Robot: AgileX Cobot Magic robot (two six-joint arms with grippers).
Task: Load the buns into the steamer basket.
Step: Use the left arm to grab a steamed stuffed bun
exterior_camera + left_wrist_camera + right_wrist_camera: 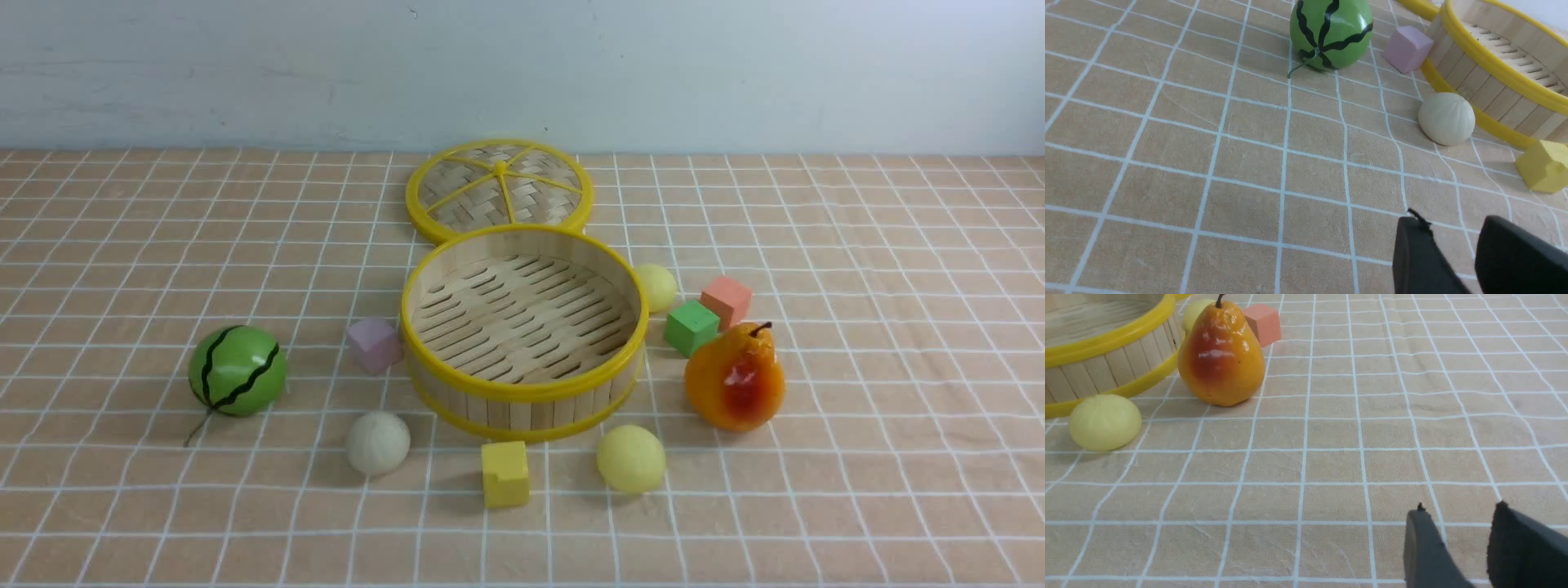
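The steamer basket (522, 398) stands empty in the middle of the checked cloth. An off-white bun (377, 442) lies at its front left. A pale yellow bun (630, 458) lies at its front right, and a second pale yellow bun (655, 287) sits against its right wall. Neither gripper shows in the front view. My left gripper (1451, 222) is open and empty over bare cloth, well short of the off-white bun (1446, 119) and the basket (1494, 71). My right gripper (1459, 510) is open and empty, well apart from the near yellow bun (1105, 422).
The flat woven lid (499, 191) lies behind the basket. A green striped melon ball (237, 370) and a lilac cube (374, 344) sit to the left. A yellow cube (504, 474) is in front. A pear (735, 378), green cube (691, 327) and salmon cube (726, 300) sit to the right.
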